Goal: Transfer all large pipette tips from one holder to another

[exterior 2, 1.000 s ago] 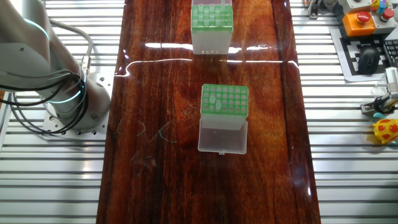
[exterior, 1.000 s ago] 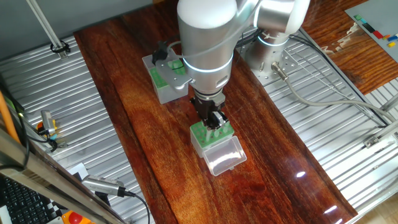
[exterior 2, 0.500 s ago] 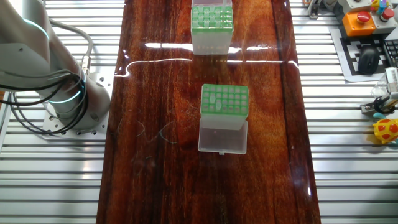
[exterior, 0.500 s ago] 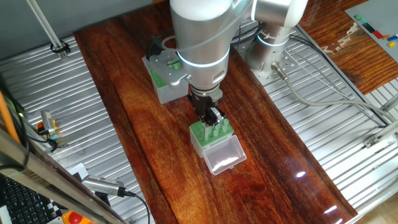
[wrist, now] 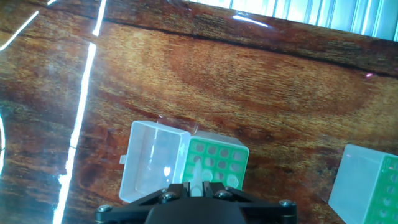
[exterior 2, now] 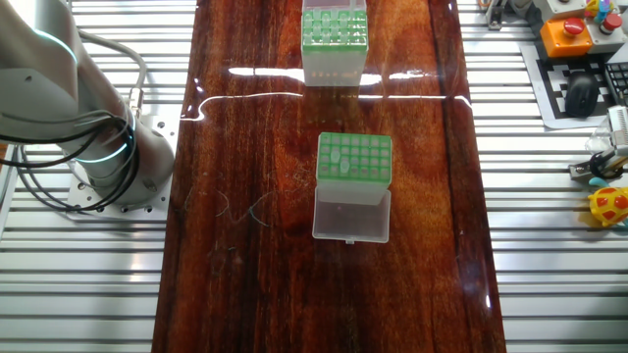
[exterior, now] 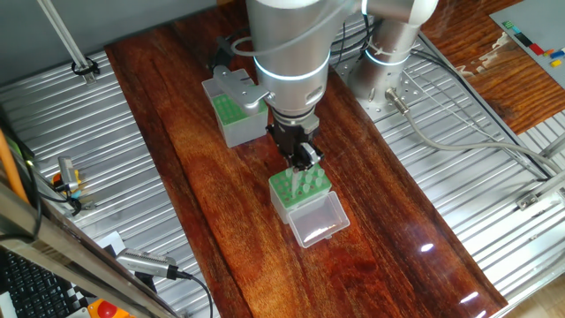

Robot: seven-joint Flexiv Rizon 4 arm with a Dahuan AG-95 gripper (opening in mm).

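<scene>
In one fixed view my gripper point(exterior: 305, 162) hangs just above the clear-sided holder point(exterior: 298, 193), whose clear lid point(exterior: 318, 221) lies open toward the camera. Several large pipette tips point(exterior: 306, 183) stand in its green grid. In the hand view the fingers are shut on one pale pipette tip point(wrist: 198, 175) above the green grid point(wrist: 217, 160); the gripper point(wrist: 196, 186) sits at the bottom edge. The grey-sided holder point(exterior: 235, 113) stands behind the arm and shows at right in the hand view point(wrist: 368, 180). The other fixed view shows the grey-sided holder point(exterior 2: 354, 157) and the clear-sided holder point(exterior 2: 334, 44), not the gripper.
The robot base point(exterior: 388, 75) stands on the ribbed metal bench beside the wooden table point(exterior: 203, 177). Cables point(exterior: 459, 132) run off to the right. A keyboard and small tools point(exterior 2: 599, 88) lie past the table edge in the other fixed view.
The hand has lifted a little off the clear-sided holder and the arm has shifted slightly. Both boxes stay where they were.
</scene>
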